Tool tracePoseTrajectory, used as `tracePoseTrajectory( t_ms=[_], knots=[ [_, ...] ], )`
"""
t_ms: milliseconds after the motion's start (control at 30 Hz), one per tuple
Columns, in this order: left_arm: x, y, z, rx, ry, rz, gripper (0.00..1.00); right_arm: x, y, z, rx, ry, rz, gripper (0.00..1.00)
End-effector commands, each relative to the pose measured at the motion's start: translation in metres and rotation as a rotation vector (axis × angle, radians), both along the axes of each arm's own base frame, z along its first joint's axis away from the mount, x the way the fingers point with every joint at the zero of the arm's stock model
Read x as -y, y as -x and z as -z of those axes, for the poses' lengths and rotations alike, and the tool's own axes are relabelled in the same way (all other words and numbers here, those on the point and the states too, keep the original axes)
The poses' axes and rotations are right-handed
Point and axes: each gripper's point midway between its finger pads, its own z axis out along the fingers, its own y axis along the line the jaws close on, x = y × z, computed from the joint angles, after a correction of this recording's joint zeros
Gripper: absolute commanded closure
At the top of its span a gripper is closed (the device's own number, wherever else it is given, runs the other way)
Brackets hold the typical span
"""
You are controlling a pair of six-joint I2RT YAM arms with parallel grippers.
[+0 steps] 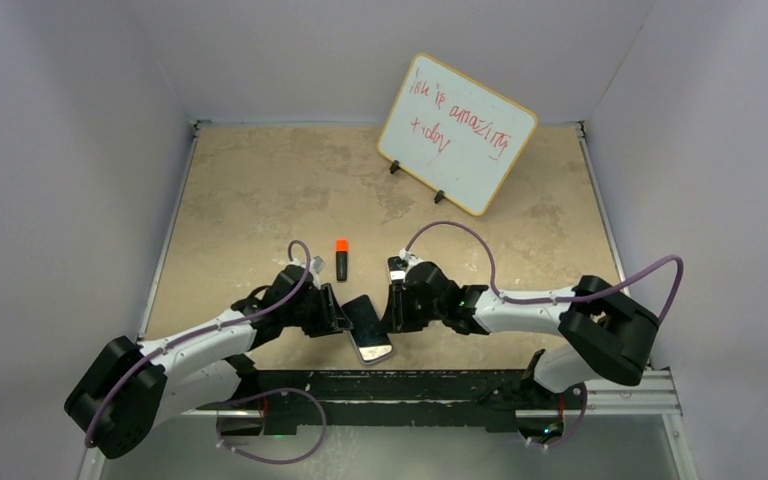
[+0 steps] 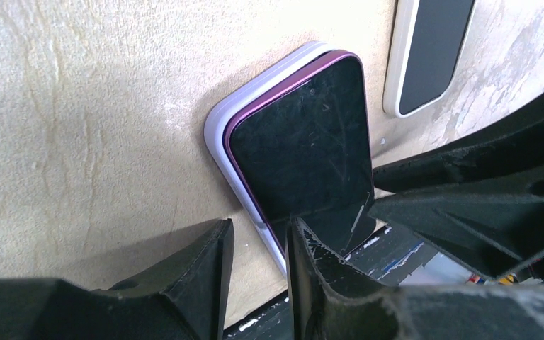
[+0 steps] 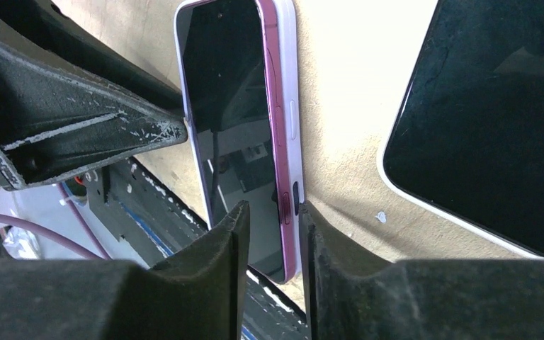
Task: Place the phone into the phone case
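The phone (image 2: 297, 149), black glass with a purple rim, lies screen up on the lavender case (image 2: 269, 88), on the table (image 2: 78, 142) near its front edge, between my 2 grippers. It does not sit square in the shell: along 1 long side and around 1 corner a band of case shows outside the rim.

My left gripper (image 2: 258, 227) straddles 1 long edge of the pair. Its outer finger (image 2: 209, 276) stands off the case with bare table between them, and its inner finger (image 2: 312, 269) is over the glass, so these jaws are apart and not pinching.

My right gripper (image 3: 274, 207) straddles the opposite long edge. 1 finger (image 3: 219, 262) is over the screen, the other (image 3: 333, 262) is against the outside of the case wall, and rim and wall sit in the narrow slot between them. I cannot tell whether they are squeezing or only close.

A second phone (image 2: 432, 49) with a pale edge lies just beside the first. A marker (image 1: 341, 258) with an orange cap lies farther back, and a whiteboard (image 1: 457, 133) with red writing stands near the rear.
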Motion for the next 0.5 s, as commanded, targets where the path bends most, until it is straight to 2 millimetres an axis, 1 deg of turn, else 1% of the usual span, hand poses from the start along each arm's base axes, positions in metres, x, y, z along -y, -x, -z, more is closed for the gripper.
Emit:
tracePoseTrajectory(
  t_ms=[0,100,167,233,333,467],
  knots=[
    [0.009,-0.010,-0.012,0.043,0.038,-0.001,0.67,-0.008,-0.004,-0.020,0.024,-0.040,-0.001,0.59],
    [0.008,-0.009,-0.010,0.033,0.034,-0.004,0.68,-0.010,-0.007,-0.019,0.035,-0.046,0.001,0.43],
    [0.007,-0.012,-0.012,0.044,0.023,-0.006,0.68,-0.016,-0.007,-0.019,0.034,-0.063,-0.015,0.36],
    [0.005,-0.015,-0.016,0.063,-0.002,0.001,0.67,-0.021,-0.010,-0.019,0.042,-0.078,-0.020,0.30],
    [0.004,-0.017,-0.018,0.069,-0.012,0.001,0.67,-0.027,-0.010,-0.018,0.036,-0.095,-0.026,0.27],
    [0.004,-0.010,-0.008,0.038,0.005,-0.002,0.68,-0.035,-0.005,-0.020,0.014,-0.140,-0.053,0.25]
  ],
)
